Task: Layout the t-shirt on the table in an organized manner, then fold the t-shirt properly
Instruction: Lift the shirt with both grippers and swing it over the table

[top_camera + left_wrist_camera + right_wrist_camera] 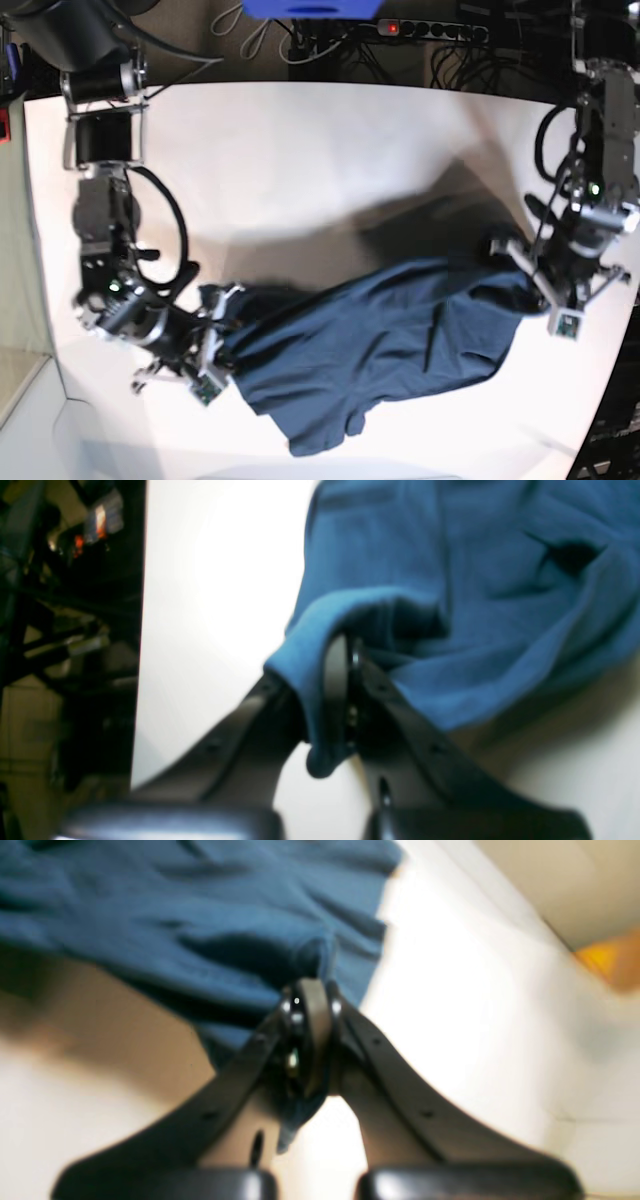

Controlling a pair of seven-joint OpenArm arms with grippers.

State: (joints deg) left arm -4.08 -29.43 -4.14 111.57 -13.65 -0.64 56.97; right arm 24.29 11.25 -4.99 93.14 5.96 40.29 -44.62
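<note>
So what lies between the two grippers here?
In the base view, only the t-shirt spans from right gripper to left gripper, both shut on its edges, over the table.

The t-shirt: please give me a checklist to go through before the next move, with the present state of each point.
1. Left tool shut on the t-shirt: ok, cloth is pinched between its fingers.
2. Right tool shut on the t-shirt: ok, a fold sits in its closed fingers.
3. Both grips at opposite ends of the shirt: ok in the base view.
4. Shirt spread flat: not ok, it is wrinkled and bunched, hanging in a band between the tools.
5. Shirt over the table: ok, no part hangs past the edge.
6. Which shirt parts are gripped: cannot tell.
</note>
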